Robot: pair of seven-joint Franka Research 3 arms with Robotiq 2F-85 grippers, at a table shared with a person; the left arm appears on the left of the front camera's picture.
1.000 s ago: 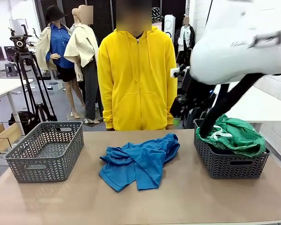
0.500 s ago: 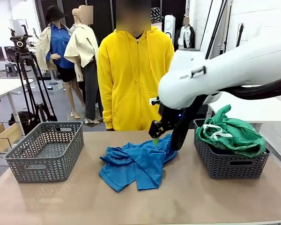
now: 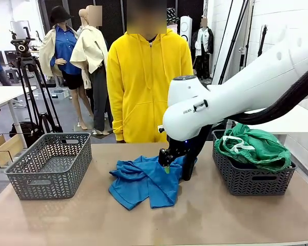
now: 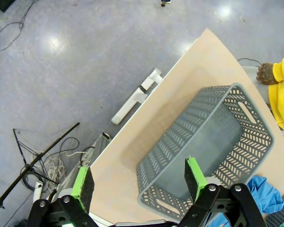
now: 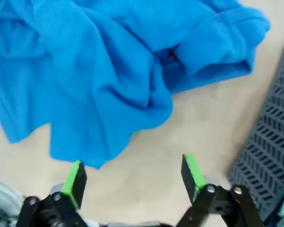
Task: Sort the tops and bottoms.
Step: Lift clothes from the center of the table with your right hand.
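Right hand (image 3: 175, 169) over the blue shirt (image 3: 149, 179)
Fingers spread wide, grasping nothing; green shorts (image 3: 254, 147) sit in the basket (image 3: 249, 178) beside the shirt.

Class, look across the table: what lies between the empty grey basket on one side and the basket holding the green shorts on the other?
In the front view, a crumpled blue shirt lies on the table between the empty basket and the shorts' basket. The right gripper hangs over it, open.

Table (image 3: 205, 215): two baskets (image 3: 50, 165), shirt (image 3: 149, 179)
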